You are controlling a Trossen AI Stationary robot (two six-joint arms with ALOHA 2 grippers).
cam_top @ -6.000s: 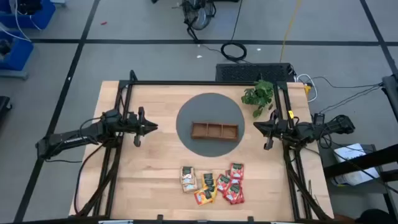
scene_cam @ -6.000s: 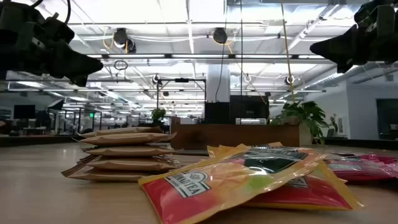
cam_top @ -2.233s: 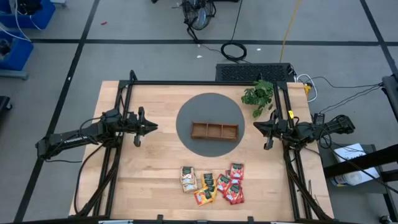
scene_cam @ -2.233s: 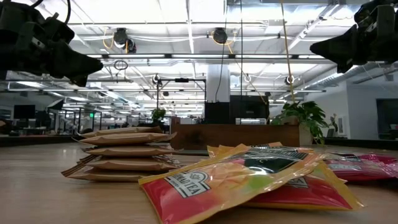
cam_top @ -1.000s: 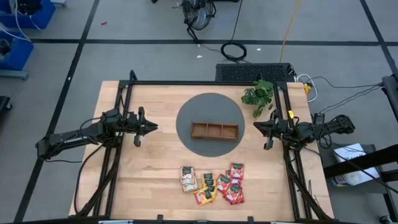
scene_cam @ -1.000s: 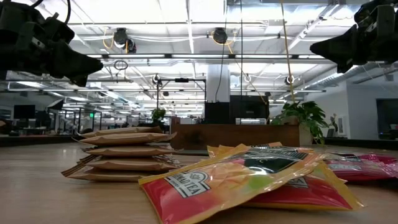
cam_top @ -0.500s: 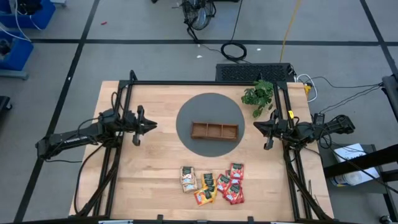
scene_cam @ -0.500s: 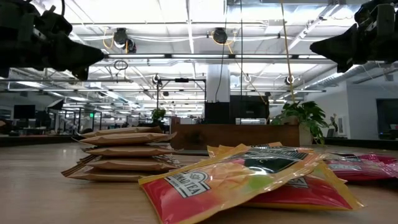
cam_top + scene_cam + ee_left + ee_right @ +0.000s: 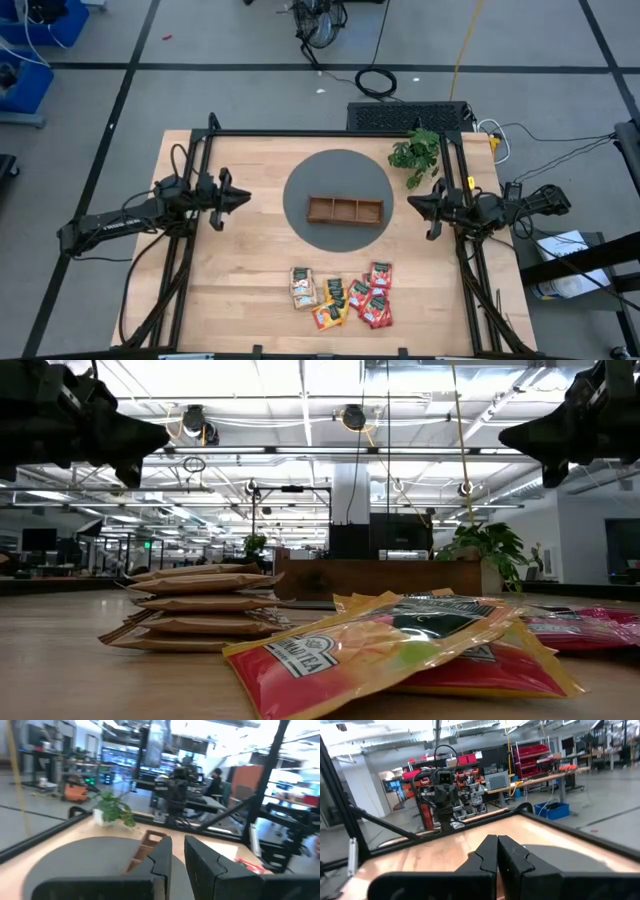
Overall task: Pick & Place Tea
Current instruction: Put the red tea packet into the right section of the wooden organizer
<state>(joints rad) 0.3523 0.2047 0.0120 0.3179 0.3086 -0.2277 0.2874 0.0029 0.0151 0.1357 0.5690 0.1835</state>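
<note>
Both grippers hang clear of the table with nothing in them: the left gripper (image 9: 240, 197) sits at the left middle of the high view with its fingers a narrow gap apart, as its own wrist view shows (image 9: 178, 860), while the right gripper (image 9: 414, 204) waits at the right middle with its fingers pressed together (image 9: 497, 851). Between them, at the frame's centre, the wooden tray (image 9: 345, 210) lies on a grey round mat (image 9: 338, 165), its long axis running left to right across the picture, all three compartments apparently bare. The tea sachets (image 9: 342, 295) are bunched at the lower centre of the high view, well apart from both grippers and below the tray; the beige ones (image 9: 303, 283) sit in a small stack at the left end of the bunch, the red ones (image 9: 377, 296) at the right end, with orange-yellow and green ones between. The low view shows that beige stack (image 9: 205, 608) beside a tilted orange-yellow sachet (image 9: 385, 643) lying over others. From each gripper the bunch lies down-frame and inward; the right gripper looks slightly nearer the red end, the left nearer the beige stack. A potted plant (image 9: 417, 153) stands at upper right, out of the way.
</note>
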